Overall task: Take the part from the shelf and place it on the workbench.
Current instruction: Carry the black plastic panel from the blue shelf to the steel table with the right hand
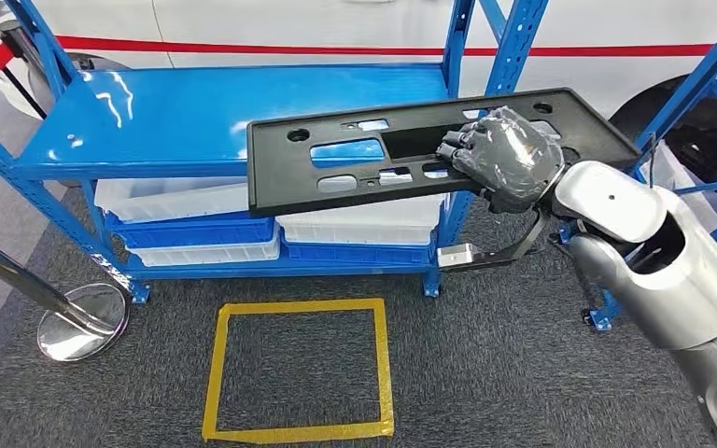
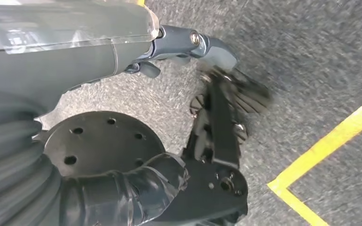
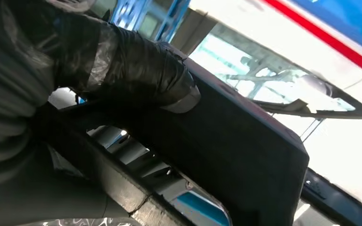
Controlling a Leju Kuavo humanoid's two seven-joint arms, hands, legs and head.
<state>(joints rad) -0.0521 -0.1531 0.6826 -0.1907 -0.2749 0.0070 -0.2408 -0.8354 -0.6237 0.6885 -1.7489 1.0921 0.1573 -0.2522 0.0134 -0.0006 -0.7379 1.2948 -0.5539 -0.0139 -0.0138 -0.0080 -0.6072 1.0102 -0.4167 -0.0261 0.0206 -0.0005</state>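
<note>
- Head view: the right hand (image 1: 509, 157) reaches forward from the silver right arm (image 1: 658, 257), its fingers curled through a long slot in the part (image 1: 411, 149), a flat black plastic plate with cut-outs and round holes, which it holds. The part is tilted, in the air over the front right corner of the shelf (image 1: 196, 117).
- The shelf is glossy blue metal; white and blue bins (image 1: 196, 229) sit on its lower level. On the grey carpet (image 1: 523, 373) lie a yellow tape square (image 1: 383, 364) and a chrome post base (image 1: 82, 322).
- Left wrist view: the left hand (image 2: 217, 103) hangs over the carpet beside yellow tape (image 2: 330, 141), its fingers loosely apart and holding nothing.
- Right wrist view: the right hand's thick taped thumb (image 3: 136, 70) presses on the part's matte black face (image 3: 245, 155).
</note>
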